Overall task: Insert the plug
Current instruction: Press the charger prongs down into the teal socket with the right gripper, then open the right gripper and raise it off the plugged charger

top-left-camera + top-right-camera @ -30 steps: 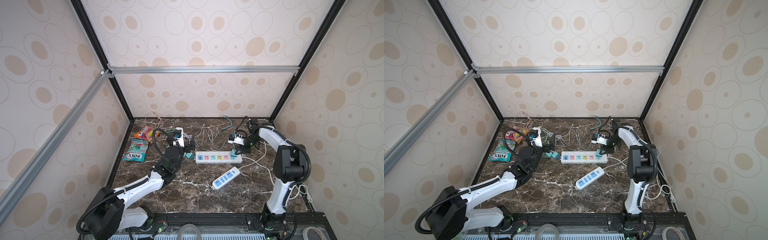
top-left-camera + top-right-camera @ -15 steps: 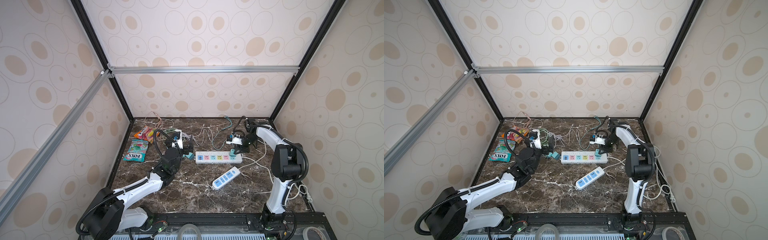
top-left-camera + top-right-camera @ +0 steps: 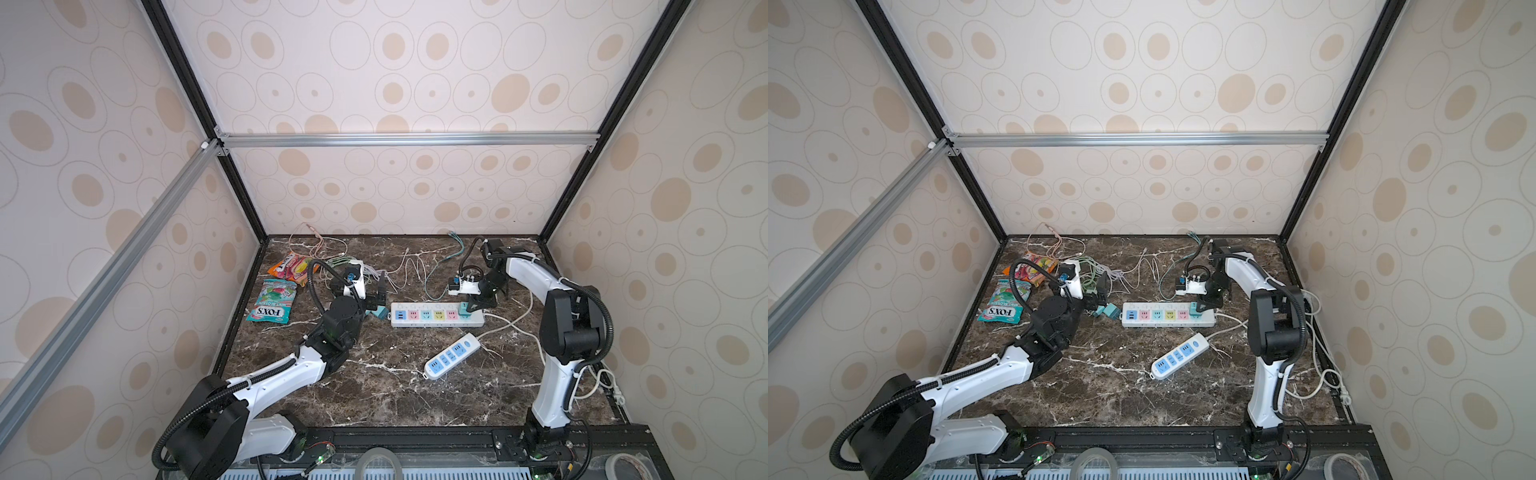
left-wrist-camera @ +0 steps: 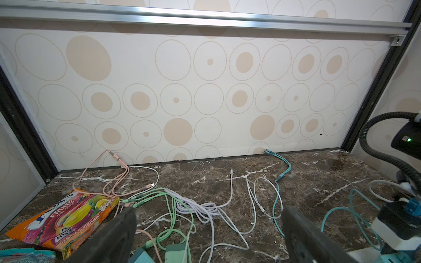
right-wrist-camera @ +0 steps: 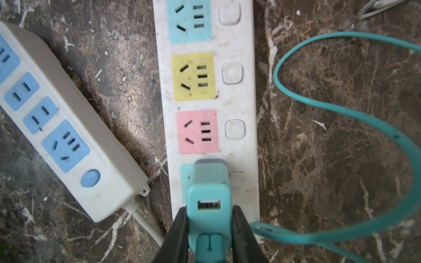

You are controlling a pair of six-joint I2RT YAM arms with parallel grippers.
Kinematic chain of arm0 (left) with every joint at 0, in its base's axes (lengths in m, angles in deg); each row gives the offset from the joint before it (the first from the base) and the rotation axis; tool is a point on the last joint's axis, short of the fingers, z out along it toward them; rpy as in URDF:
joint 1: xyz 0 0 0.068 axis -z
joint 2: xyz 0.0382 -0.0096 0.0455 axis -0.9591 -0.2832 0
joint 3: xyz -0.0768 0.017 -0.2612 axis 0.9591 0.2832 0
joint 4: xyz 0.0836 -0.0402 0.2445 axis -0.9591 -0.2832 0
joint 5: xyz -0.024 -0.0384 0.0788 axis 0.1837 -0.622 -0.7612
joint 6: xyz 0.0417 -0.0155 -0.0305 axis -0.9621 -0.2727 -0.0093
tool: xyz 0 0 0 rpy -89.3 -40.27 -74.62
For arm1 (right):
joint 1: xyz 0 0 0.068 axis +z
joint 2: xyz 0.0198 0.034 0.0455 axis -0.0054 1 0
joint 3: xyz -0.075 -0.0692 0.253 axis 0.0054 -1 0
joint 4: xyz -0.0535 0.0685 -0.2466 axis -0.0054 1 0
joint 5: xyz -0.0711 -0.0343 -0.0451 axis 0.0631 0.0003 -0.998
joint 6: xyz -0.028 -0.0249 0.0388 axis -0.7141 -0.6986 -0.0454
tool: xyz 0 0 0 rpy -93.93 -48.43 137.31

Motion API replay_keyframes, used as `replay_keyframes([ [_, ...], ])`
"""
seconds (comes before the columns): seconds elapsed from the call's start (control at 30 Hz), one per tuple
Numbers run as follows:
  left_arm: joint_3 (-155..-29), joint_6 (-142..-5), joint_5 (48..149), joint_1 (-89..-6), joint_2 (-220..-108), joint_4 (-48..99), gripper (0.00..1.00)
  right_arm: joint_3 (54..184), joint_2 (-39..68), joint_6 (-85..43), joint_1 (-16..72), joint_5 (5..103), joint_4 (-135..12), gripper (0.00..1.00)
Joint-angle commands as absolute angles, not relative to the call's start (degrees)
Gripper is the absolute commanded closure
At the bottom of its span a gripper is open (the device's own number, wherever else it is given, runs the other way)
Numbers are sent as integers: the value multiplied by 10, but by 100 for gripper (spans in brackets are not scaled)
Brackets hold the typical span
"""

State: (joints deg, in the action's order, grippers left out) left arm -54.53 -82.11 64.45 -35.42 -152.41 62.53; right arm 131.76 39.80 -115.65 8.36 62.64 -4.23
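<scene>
Marble surface: dark and white-veined, it carried everything in both top views.
Sweet bags: two lay at the far left, a green one nearer the camera than an orange one.
Left tool: its jaws were spread wide and held nothing; it sat high over the cable tangle, left of the strip.
Spare plugs: teal blocks lay just beside the left tool, close to the strip's left end.
Cables: pink, green, white and teal leads sprawled toward the back wall; the left wrist view showed them most clearly.
Coloured strip: it lay with its long axis left to right in both top views, with pastel sockets in a row.
Plug: teal, it stood on the last socket at the strip's right end. Its long axis was roughly upright, crossing the strip's face, with the USB port facing up and the prong end down.
Depth: the prongs were hidden, so how far in it sat could not be told.
Right tool: it pinched the plug on two opposite sides.
Blue strip: it lay angled, nearer the camera than the coloured strip and apart from it.
View difference: the right wrist view showed the USB port and the pinch; in a top view the plug was only a small teal block.
</scene>
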Motion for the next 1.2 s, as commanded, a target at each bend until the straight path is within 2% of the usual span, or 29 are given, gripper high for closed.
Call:
replay_keyframes([
  [0.0,-546,-816,639,-360,-1518,623,2,1271,453,-1175,95,550,-91,100],
  [0.17,-543,-815,637,-359,-1516,616,2,1251,435,-1175,97,549,-98,100],
  [0.2,-542,-814,636,-359,-1516,615,1,1250,425,-1174,97,562,-100,96],
  [0.3,-540,-812,633,-360,-1519,615,1,1269,398,-1141,96,606,-88,64],
  [0.37,-541,-809,634,-360,-1523,616,2,1281,383,-1119,95,621,-76,53],
  [0.4,-541,-809,634,-361,-1524,616,2,1283,373,-1110,93,632,-77,37],
  [0.43,-542,-809,635,-361,-1525,615,2,1281,359,-1100,91,639,-85,1],
  [0.63,-544,-801,634,-364,-1536,610,2,1236,285,-1084,84,654,-118,1],
  [0.8,-563,-797,637,-367,-1553,577,2,1216,255,-1051,81,614,-122,1],
  [1.0,-598,-783,637,-372,-1582,532,1,1154,185,-944,79,558,-257,0],
  [1.17,-613,-759,637,-377,-1603,521,2,1123,129,-792,80,625,-359,0],
])
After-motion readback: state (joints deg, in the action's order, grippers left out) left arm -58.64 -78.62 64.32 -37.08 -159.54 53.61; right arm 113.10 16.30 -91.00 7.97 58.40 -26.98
